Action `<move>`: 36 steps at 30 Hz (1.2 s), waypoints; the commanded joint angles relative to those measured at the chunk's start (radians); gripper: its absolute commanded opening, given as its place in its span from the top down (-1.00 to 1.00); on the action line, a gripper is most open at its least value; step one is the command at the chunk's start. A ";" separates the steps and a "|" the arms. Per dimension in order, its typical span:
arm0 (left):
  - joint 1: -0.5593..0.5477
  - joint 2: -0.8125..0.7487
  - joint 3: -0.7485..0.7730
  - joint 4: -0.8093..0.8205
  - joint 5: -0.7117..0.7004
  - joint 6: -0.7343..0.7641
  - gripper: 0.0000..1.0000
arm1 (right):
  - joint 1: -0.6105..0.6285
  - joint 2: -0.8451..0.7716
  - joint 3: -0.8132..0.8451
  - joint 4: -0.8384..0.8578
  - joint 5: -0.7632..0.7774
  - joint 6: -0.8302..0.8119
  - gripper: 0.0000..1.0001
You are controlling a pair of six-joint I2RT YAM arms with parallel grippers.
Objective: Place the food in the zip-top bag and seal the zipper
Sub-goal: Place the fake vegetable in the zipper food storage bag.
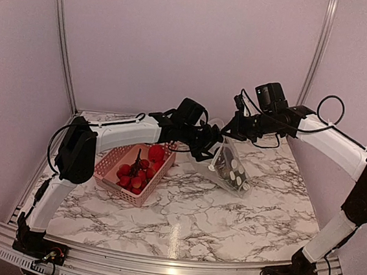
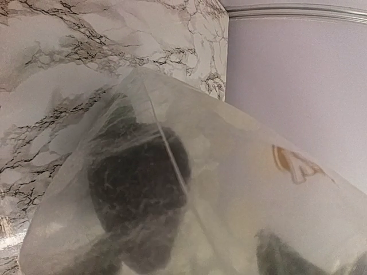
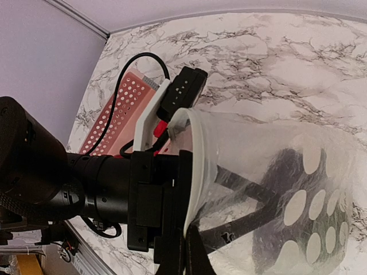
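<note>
The clear zip-top bag [image 1: 233,173] with white dots hangs over the table's middle, its bottom on the marble. My right gripper [image 1: 232,128] is shut on the bag's mouth edge, pinching the whitish zipper [image 3: 198,166] between its fingers [image 3: 198,255]. My left gripper [image 1: 210,148] reaches into the open mouth. Its two fingers [image 3: 252,192] show through the plastic and are spread open near a dark eggplant [image 3: 292,172] inside the bag [image 3: 275,137]. In the left wrist view the eggplant [image 2: 137,189] is a dark blur behind plastic [image 2: 258,172]. Red food [image 1: 156,153] lies in the basket.
The pink lattice basket [image 1: 110,164] stands left of the bag, under the left arm, and also shows in the right wrist view [image 3: 114,114]. Walls close the back and both sides. A metal rail runs along the near edge [image 1: 171,266].
</note>
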 commanded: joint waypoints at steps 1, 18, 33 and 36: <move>-0.001 -0.020 0.035 0.001 -0.014 0.051 -0.68 | 0.011 -0.009 -0.003 0.019 -0.016 0.014 1.00; 0.003 -0.202 -0.023 -0.052 -0.060 0.184 -0.75 | 0.012 -0.011 0.005 -0.001 0.041 0.000 1.00; 0.018 -0.383 -0.134 -0.278 -0.149 0.430 -0.59 | 0.012 0.011 0.021 0.002 0.052 -0.008 1.00; 0.033 -0.434 -0.181 -0.281 -0.119 0.477 -0.59 | 0.011 0.017 0.026 0.002 0.051 -0.008 1.00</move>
